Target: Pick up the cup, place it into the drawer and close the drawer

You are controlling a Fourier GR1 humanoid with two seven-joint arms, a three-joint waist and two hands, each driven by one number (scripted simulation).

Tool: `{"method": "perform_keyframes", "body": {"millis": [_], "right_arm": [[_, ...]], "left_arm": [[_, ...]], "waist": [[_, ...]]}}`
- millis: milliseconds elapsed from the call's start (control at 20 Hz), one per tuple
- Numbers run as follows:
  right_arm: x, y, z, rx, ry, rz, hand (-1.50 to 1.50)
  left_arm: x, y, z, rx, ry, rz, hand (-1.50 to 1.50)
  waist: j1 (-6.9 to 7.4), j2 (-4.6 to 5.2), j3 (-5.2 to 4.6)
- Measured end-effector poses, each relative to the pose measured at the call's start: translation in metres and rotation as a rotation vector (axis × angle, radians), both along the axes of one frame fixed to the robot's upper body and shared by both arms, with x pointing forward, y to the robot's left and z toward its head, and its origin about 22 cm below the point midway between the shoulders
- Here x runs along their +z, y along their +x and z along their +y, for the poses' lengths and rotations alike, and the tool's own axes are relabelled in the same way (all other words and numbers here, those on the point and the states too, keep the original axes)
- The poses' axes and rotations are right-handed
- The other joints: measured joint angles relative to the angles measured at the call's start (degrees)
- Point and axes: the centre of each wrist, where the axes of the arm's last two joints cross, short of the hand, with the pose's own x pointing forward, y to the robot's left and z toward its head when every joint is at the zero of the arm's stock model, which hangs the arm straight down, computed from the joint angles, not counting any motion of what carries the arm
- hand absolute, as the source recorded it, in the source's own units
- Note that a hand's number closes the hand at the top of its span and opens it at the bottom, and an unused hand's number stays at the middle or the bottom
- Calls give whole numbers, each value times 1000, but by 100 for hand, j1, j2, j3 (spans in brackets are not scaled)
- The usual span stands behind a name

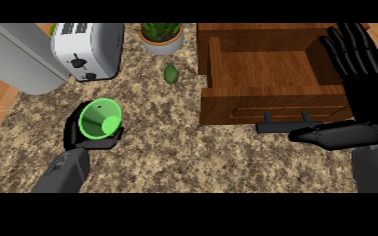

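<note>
A green cup [101,118] lies in my left hand [83,134] at the left of the counter, its open mouth facing up toward me. The hand's fingers curl round the cup from below and behind. The wooden drawer [273,97] stands pulled open at the upper right, its inside bare, with a dark handle [284,126] on its front. My right hand [353,80] is open at the right edge, fingers straight and reaching up over the drawer's right wall, thumb stretched left just below the drawer front near the handle.
A white toaster [90,50] stands at the upper left beside a grey appliance [26,60]. A potted plant [161,37] sits at the top middle, with a small green vegetable [170,73] on the speckled counter [184,150] below it.
</note>
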Motion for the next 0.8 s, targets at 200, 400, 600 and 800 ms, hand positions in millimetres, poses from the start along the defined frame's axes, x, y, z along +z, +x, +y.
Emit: {"method": "perform_keyframes", "body": {"millis": [200,400,600,800], "right_arm": [[-2,-3,-4,-4,-4,3,-150],[-7,-4,-7,-12,-9,10,-150],[-5,-3,-4,-22,-11,14,-150],[-7,-6,-9,-32,-13,14,-150]], "left_arm": [[14,25,-32,-29,-27,-62,150],[42,55,-51,-102,-8,-123,150],[82,86,-79,-168,2,-202,150],[126,109,-117,-254,19,-235,150]], "waist": [[30,-24,10],[79,-45,18],[127,-67,23],[151,-88,26]]}}
